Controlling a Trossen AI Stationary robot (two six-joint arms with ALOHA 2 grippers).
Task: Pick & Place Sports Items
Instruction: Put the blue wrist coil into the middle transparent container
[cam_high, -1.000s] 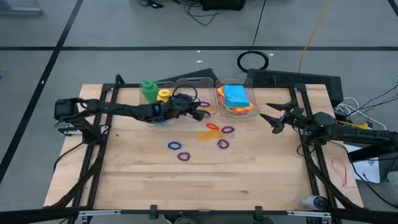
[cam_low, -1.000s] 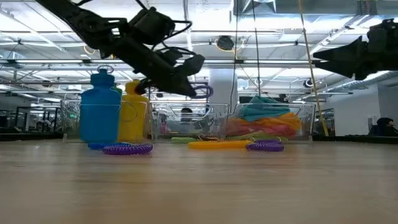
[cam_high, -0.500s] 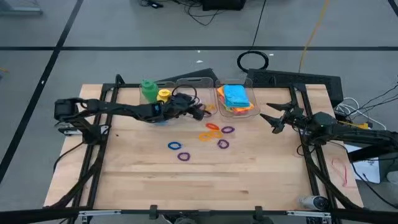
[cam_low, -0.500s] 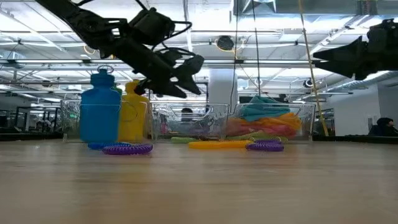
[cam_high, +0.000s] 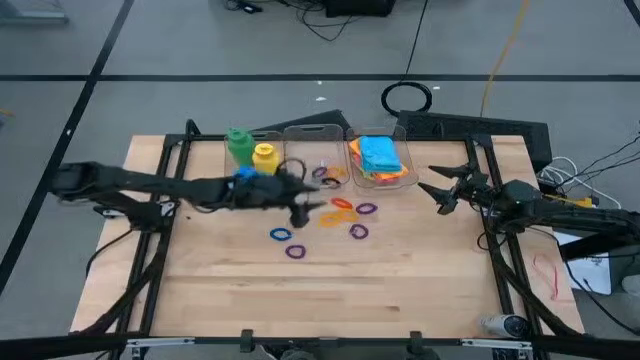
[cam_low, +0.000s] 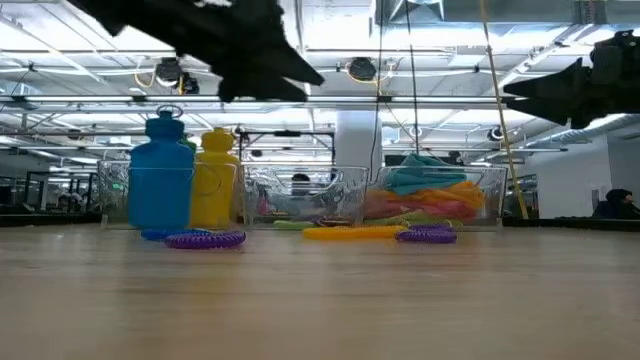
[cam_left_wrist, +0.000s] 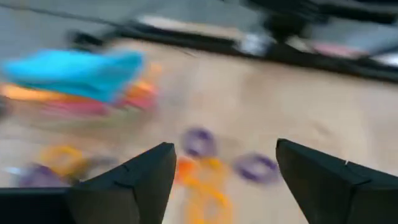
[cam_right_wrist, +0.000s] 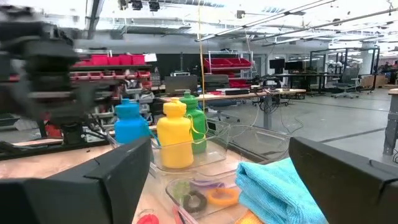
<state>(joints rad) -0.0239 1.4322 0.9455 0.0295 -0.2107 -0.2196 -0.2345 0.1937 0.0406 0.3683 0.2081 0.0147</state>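
My left gripper (cam_high: 308, 207) is up off the table (cam_high: 400, 290), over the middle near the loose rings (cam_high: 345, 212), fingers (cam_left_wrist: 134, 180) spread apart with nothing between them. It's pretty smeared in the overhead shot, so take the exact spot loosely. My right gripper (cam_high: 432, 194) hangs in the air out at the right side, fingers apart too, holding nothing.

The green bottle (cam_high: 238, 143), yellow bottle (cam_high: 264, 155) and blue bottle (cam_high: 245, 175) stand together at the back left. The folded cloths (cam_high: 379, 155) sit stacked in the right clear bin (cam_high: 407, 176), blue one on top. A few rings lie in the middle bin (cam_high: 315, 131) beside it, and several loose rings (cam_high: 287, 243) lie farther forward on the wood.
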